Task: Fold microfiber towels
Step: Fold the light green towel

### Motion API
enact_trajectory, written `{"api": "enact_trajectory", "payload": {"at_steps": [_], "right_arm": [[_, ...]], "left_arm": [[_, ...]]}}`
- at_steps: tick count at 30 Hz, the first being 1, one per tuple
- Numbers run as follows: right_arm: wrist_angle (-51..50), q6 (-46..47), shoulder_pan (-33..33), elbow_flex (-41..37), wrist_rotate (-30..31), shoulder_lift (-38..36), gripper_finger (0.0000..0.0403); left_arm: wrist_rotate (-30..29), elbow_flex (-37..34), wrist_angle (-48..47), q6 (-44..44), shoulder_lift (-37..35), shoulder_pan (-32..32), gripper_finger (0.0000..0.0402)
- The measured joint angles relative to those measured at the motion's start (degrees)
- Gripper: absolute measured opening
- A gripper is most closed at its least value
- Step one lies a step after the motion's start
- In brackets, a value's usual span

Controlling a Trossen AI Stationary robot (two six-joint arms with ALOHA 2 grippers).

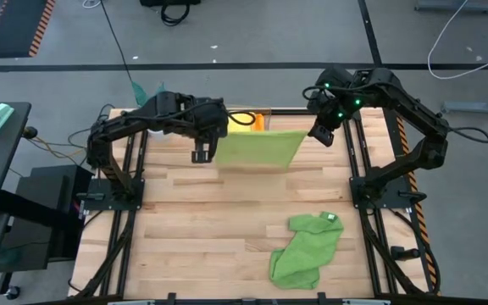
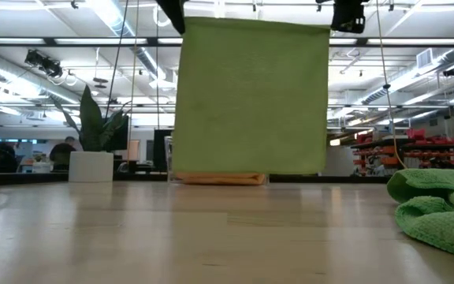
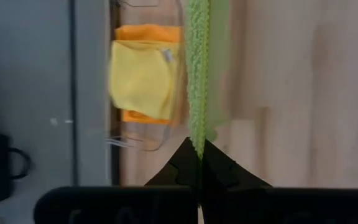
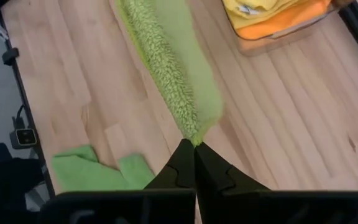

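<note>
A lime green towel (image 1: 259,149) hangs spread out between my two grippers above the far part of the table; in the low view it (image 2: 251,99) hangs as a flat sheet. My left gripper (image 1: 202,153) is shut on its left top corner, my right gripper (image 1: 321,135) on its right top corner. A yellow towel (image 3: 140,78) lies folded on an orange towel (image 3: 148,33) in a clear tray (image 3: 164,134) at the far edge. A mid-green towel (image 1: 306,247) with a white tag (image 1: 329,219) lies crumpled at the near right. My left gripper pinches the lime green towel's top corner (image 3: 197,147) between its two fingers from above. The towel hangs below it, clear of the table. My right gripper pinches the other top corner (image 4: 193,138) between its two fingers from above. The top edge runs taut between the two grippers.
A plant with a white pot (image 2: 91,166) stands at the far left corner. The clear tray with the folded towels (image 1: 246,121) is behind the hanging towel. Bare wood (image 1: 202,229) lies at the near left and middle.
</note>
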Motion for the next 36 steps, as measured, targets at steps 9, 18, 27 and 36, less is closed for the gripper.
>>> {"api": "enact_trajectory", "payload": {"at_steps": [9, 18, 27, 36], "right_arm": [[-1.5, 5.4, 11.0, -6.2, -0.7, -0.1, 0.0000], [11.1, 8.9, 21.1, -20.7, -3.8, 0.0, 0.0000], [20.4, 13.8, 29.0, -31.7, -6.2, 0.0, 0.0000], [33.1, 20.2, 37.6, -43.1, -9.7, -0.1, 0.0000]], "left_arm": [[6.9, -1.4, -0.9, -7.5, 1.9, -5.7, 0.0002], [14.6, -18.1, 2.1, -13.8, 1.9, -11.5, 0.0002], [21.7, -30.2, 16.2, -20.4, 1.8, -17.8, 0.0002], [26.8, -36.9, 29.3, -28.4, 1.8, -23.9, 0.0002]]}}
